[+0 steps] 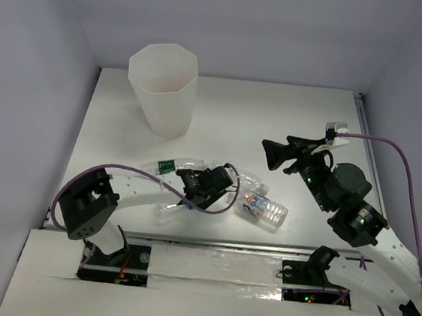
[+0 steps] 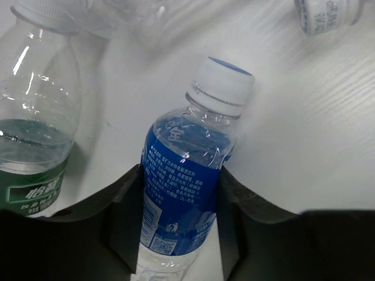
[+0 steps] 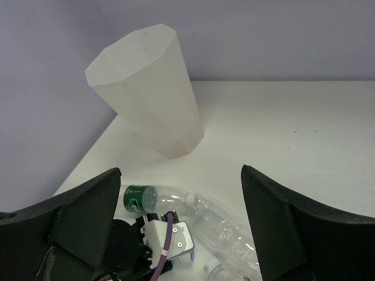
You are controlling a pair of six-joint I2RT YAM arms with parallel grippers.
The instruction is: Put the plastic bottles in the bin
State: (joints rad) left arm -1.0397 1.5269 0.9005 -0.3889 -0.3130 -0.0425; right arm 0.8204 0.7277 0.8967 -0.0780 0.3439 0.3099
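A clear bottle with a blue label [image 2: 184,175] and white cap lies on the table, and my left gripper [image 2: 180,175] is shut on its labelled body, a finger pressing each side. From above, this left gripper [image 1: 192,194] sits low over the cluster of bottles. A green-labelled bottle [image 2: 38,129] lies just to its left. Another clear bottle [image 1: 250,181] and an orange-blue labelled one [image 1: 264,209] lie to the right. The bin [image 1: 162,85] stands upright at the back left. My right gripper [image 1: 279,154] hovers open above the table, nothing between its fingers [image 3: 88,216].
The right wrist view looks past its wide jaws at the bin [image 3: 149,88], the green-labelled bottle [image 3: 152,199] and a clear bottle [image 3: 234,228]. A purple cable [image 1: 392,154] loops along the right arm. White walls enclose the table on three sides.
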